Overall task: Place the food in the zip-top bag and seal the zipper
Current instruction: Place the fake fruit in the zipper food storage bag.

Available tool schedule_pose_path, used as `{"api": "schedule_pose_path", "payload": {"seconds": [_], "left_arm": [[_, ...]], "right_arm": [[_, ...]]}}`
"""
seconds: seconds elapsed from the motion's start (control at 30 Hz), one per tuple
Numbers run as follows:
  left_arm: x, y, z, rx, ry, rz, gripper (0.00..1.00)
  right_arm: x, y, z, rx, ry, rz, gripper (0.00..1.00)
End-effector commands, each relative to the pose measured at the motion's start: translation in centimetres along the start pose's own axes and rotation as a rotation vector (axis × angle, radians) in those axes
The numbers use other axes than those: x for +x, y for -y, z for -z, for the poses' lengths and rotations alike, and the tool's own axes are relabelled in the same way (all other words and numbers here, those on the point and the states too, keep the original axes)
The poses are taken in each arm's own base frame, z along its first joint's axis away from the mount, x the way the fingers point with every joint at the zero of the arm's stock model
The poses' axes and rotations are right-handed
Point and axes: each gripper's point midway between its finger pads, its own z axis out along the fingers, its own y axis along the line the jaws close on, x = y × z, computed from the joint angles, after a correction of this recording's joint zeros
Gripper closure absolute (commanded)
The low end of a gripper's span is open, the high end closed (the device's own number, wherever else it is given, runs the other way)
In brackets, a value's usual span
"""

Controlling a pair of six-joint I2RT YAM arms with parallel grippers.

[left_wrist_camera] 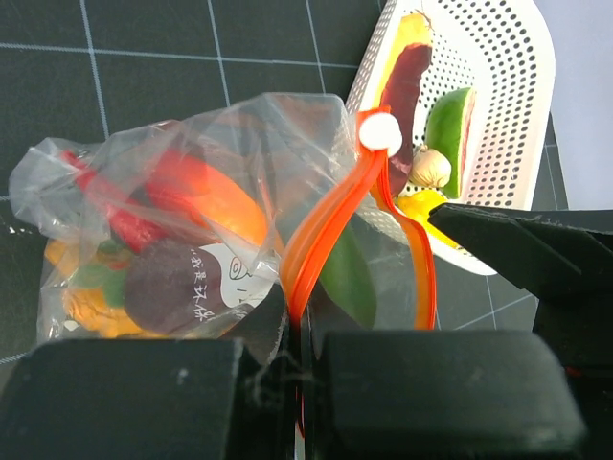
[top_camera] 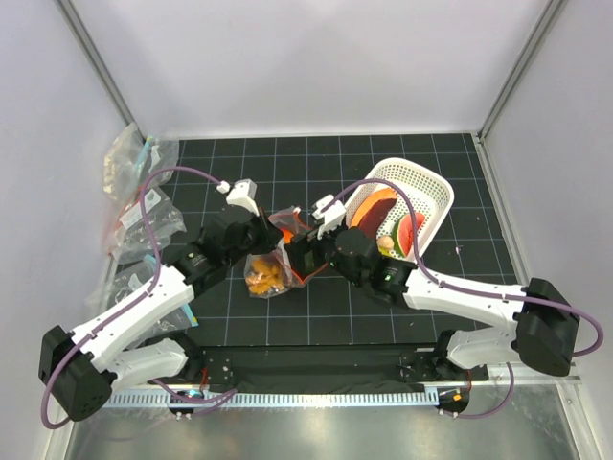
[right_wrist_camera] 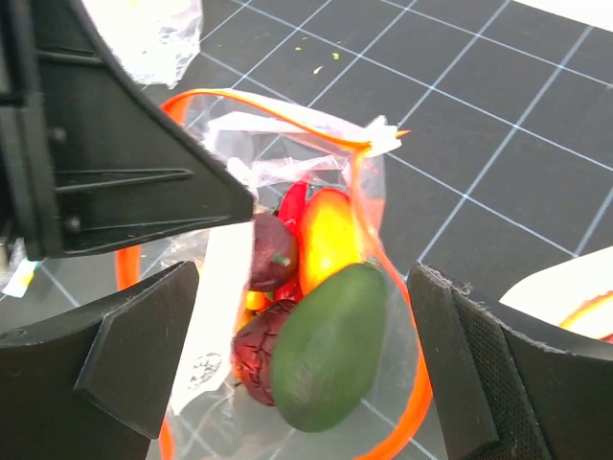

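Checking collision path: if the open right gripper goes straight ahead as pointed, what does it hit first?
The right gripper would likely meet the green food piece in the zip-top bag's open mouth first; depth is unclear.

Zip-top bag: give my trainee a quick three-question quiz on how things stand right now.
1. True or false: the zipper on the zip-top bag is sealed.
2. The left tool is shut on: A) the zipper B) a loose toy C) nothing.
3. Fill in: the right tool stands open around a ___ food piece in the bag's mouth.
Key: 1 false, the mouth gapes open; 2 A; 3 green.
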Motion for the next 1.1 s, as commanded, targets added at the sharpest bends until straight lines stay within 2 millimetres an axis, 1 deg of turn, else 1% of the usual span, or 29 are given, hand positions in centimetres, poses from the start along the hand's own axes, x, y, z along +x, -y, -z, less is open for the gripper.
{"api": "schedule_pose_path", "payload": {"seconds": [0.0,0.03,0.07,0.1,0.13,0.17,0.27,0.37,0.4,0.43,0.47,0.53,0.57,0.63,0.67,0.7,0.77,0.8,0.87,0.9,0.93,1.0,1.03,1.07], "left_arm": [[-2.3,0.9,0.9,0.028,0.083,-0.001,0.99],[-2.3,0.9,1.1,0.026,0.084,-0.001,0.99],[-2.4,0.8,1.2,0.026,0.086,-0.001,0.99],[-2.5,0.6,1.3,0.018,0.095,0.001,0.99],[-2.6,0.5,1.5,0.015,0.106,0.005,0.99],[-2.7,0.2,1.5,0.006,0.115,0.007,0.98],[-3.3,-0.2,1.8,-0.018,0.147,0.007,0.98],[-3.4,-1.0,2.0,-0.059,0.160,0.025,0.99],[-3.6,-1.2,2.2,-0.062,0.179,0.041,0.99],[-3.9,-1.8,2.2,-0.089,0.201,0.047,0.98],[-3.9,-2.0,2.3,-0.098,0.208,0.048,0.98],[-4.3,-2.0,2.5,-0.103,0.221,0.048,0.98],[-4.3,-2.1,2.7,-0.106,0.222,0.049,0.98],[-4.5,-2.3,3.1,-0.109,0.237,0.065,0.99],[-4.4,-2.9,3.1,-0.134,0.251,0.070,0.98],[-4.8,-3.0,3.4,-0.133,0.271,0.080,0.98],[-5.1,-3.2,3.6,-0.142,0.292,0.086,0.98],[-5.1,-3.2,3.7,-0.141,0.291,0.085,0.98],[-5.2,-3.1,4.1,-0.131,0.297,0.094,0.98],[-5.3,-3.2,4.2,-0.133,0.306,0.099,0.98],[-5.2,-3.4,4.1,-0.137,0.307,0.101,0.98],[-5.3,-3.4,4.1,-0.138,0.314,0.098,0.97],[-5.3,-3.2,4.1,-0.129,0.309,0.093,0.97],[-5.3,-3.1,4.1,-0.127,0.305,0.091,0.97]], "right_arm": [[-4.3,0.5,0.8,0.045,0.114,-0.035,0.01],[-4.3,0.9,0.9,0.068,0.118,-0.039,0.03],[-4.4,1.5,1.1,0.102,0.121,-0.049,0.10],[-4.6,2.5,1.4,0.157,0.126,-0.070,0.13],[-4.5,2.9,1.6,0.179,0.125,-0.074,0.20],[-4.6,3.3,1.7,0.200,0.129,-0.077,0.23],[-4.6,3.7,1.8,0.231,0.121,-0.092,0.32],[-4.2,3.3,1.5,0.224,0.084,-0.105,0.41],[-4.1,3.2,1.4,0.221,0.078,-0.106,0.42],[-3.8,3.1,1.2,0.218,0.070,-0.107,0.43],[-3.1,2.9,0.7,0.217,0.051,-0.102,0.45],[-2.8,2.7,0.1,0.216,0.026,-0.093,0.46],[-1.8,2.6,-0.5,0.228,-0.006,-0.092,0.46],[-1.4,2.6,-1.1,0.239,-0.038,-0.083,0.46],[-1.0,2.5,-1.3,0.243,-0.047,-0.085,0.45],[-0.1,2.5,-2.0,0.248,-0.064,-0.079,0.45],[0.5,2.3,-2.6,0.251,-0.084,-0.079,0.44],[1.1,2.2,-3.1,0.264,-0.117,-0.075,0.45],[1.2,2.3,-3.4,0.281,-0.125,-0.081,0.46],[1.7,2.5,-3.3,0.294,-0.144,-0.073,0.45],[1.7,2.5,-3.3,0.288,-0.143,-0.073,0.46],[1.9,2.5,-3.2,0.281,-0.146,-0.071,0.55],[1.6,2.3,-3.0,0.268,-0.141,-0.076,0.61],[1.4,2.1,-2.9,0.258,-0.139,-0.080,0.75]]}}
